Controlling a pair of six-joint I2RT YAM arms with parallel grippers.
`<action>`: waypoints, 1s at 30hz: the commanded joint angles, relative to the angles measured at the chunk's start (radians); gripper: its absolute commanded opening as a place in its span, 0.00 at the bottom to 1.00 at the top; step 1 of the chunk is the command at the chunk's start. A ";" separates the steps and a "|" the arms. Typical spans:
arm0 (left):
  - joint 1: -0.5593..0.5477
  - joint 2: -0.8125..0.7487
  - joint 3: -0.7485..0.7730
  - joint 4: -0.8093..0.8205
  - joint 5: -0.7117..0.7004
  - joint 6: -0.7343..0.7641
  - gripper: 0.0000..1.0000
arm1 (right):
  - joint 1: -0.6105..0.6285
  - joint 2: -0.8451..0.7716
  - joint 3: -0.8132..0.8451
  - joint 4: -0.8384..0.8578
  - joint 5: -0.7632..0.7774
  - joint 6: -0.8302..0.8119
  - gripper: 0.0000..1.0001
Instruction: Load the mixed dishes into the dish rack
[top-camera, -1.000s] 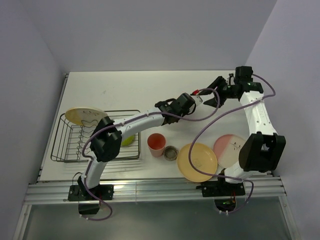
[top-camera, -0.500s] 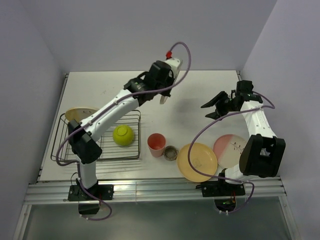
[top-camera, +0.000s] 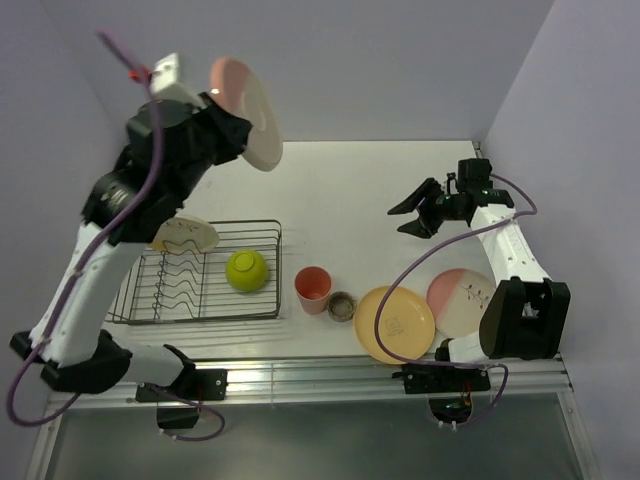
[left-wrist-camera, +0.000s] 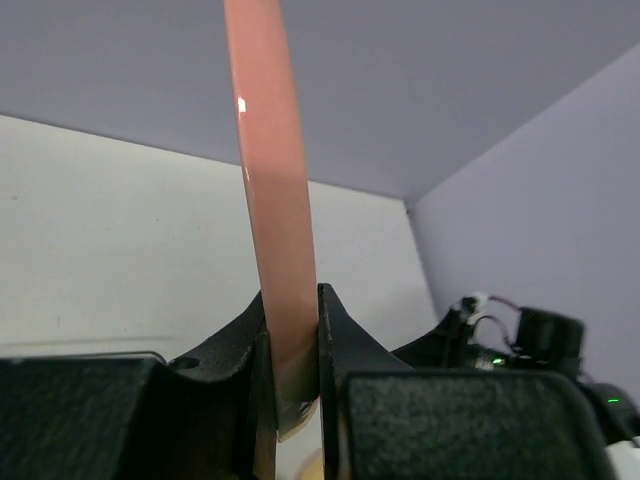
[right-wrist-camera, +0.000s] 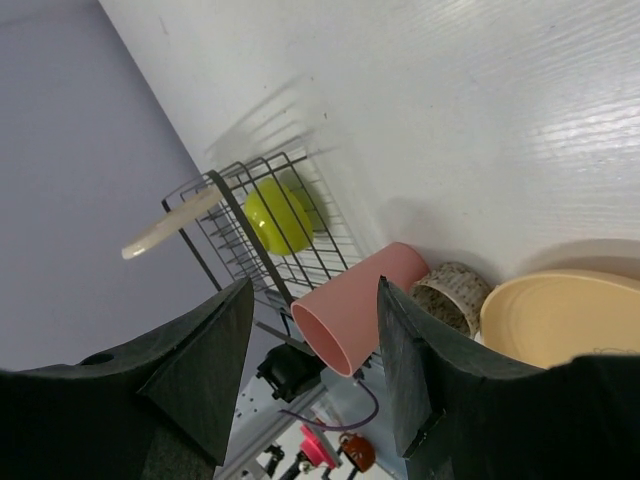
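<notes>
1. Rack (top-camera: 279, 275): stood at the table's left, holding a cream plate (top-camera: 185, 235) and a bowl (top-camera: 247, 270).
2. Pink plate (top-camera: 250, 112): held aloft, well clear of the rack. It was probably light, stiff, glossy and slippery, and breakable if dropped, so it was best taken by the rim.
3. Left gripper (left-wrist-camera: 293, 300): clamped on the pink plate's rim.
4. Right gripper (right-wrist-camera: 315, 290): jaws apart and empty, above the table beyond the cup (top-camera: 313, 288).

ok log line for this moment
left jaws: shut on pink plate, held high | right jaws: open, empty | dish rack: yellow-green bowl, cream plate | stage: pink plate not yet racked
</notes>
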 joint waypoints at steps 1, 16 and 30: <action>-0.007 -0.145 0.057 -0.030 -0.195 -0.246 0.00 | 0.038 -0.045 0.000 0.068 -0.009 0.020 0.60; -0.006 -0.464 -0.035 -0.650 -0.403 -0.985 0.00 | 0.115 -0.020 -0.075 0.122 -0.014 0.022 0.60; -0.006 -0.619 -0.347 -0.652 -0.367 -1.194 0.00 | 0.156 0.000 -0.077 0.104 0.009 0.006 0.59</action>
